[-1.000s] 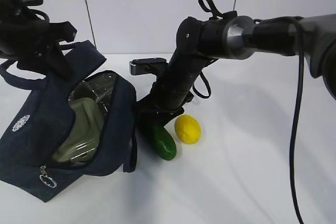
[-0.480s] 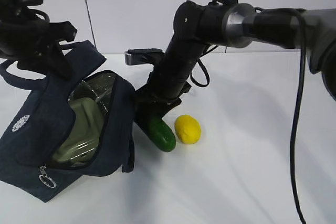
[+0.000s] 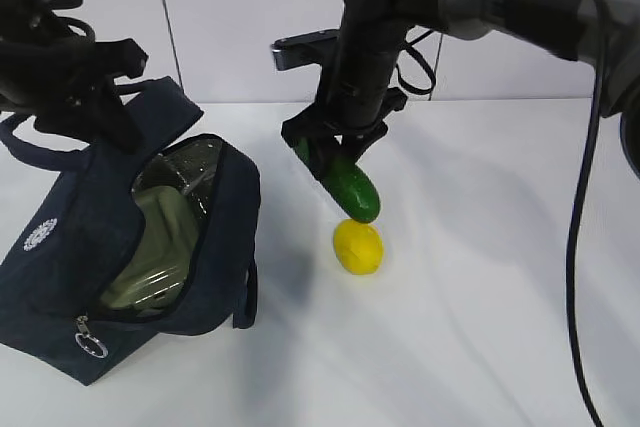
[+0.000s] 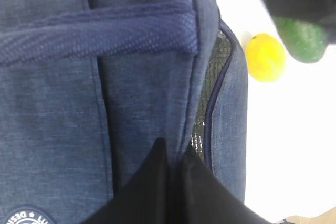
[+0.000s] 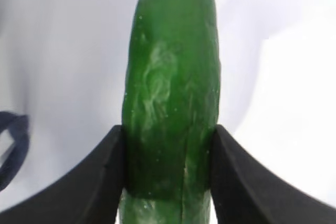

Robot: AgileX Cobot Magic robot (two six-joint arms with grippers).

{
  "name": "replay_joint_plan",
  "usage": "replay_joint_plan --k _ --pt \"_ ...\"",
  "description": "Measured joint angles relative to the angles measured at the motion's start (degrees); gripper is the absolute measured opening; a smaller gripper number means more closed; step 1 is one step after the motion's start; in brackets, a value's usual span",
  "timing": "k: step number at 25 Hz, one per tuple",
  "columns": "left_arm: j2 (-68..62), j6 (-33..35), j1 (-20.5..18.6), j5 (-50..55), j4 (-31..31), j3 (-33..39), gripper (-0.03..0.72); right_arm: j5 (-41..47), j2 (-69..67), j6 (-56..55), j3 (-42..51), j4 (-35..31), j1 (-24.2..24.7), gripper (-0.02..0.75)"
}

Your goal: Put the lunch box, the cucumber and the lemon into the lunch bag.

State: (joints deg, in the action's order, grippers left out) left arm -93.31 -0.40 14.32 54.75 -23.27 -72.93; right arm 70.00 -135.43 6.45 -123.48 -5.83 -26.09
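Right gripper [image 3: 338,155], upper middle of the exterior frame, pinches the cucumber [image 3: 348,183] between both black fingers [image 5: 102,177]; cucumber hangs tilted in the air, lower tip just above the lemon [image 3: 358,246], not clearly touching it. Lemon sits on the white table [image 3: 480,307], center of frame, beside the bag. Left gripper [image 4: 170,182], upper left in the exterior view, jaws pressed together on the fabric edge of the lunch bag [image 3: 60,247] near its opening, holding it up. Bag leans at lower left, mouth open toward the middle, white emblem [image 3: 39,235] on its side, ring pull [image 3: 91,343] at the bottom. Lunch box [image 3: 155,247] already inside, sage lid visible through the opening.
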Motion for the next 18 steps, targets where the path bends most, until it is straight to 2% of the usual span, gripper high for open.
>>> replay_joint_plan --k 3,7,11,18 --pt "0.0 0.0 0.0 0.0 -0.14 0.0 -0.001 0.21 0.46 -0.98 -0.21 -2.27 2.08 0.337" --pt "0.0 0.0 0.0 -0.09 -0.14 0.0 -0.001 0.21 4.66 -1.23 -0.21 -8.51 3.84 0.337" --pt "0.0 0.0 0.0 -0.77 -0.81 0.0 -0.001 0.31 9.76 -1.33 3.85 -17.02 4.04 0.337" --pt "0.0 0.0 0.0 -1.76 -1.31 0.0 -0.001 0.29 11.95 -0.77 11.66 -24.3 4.04 0.337"
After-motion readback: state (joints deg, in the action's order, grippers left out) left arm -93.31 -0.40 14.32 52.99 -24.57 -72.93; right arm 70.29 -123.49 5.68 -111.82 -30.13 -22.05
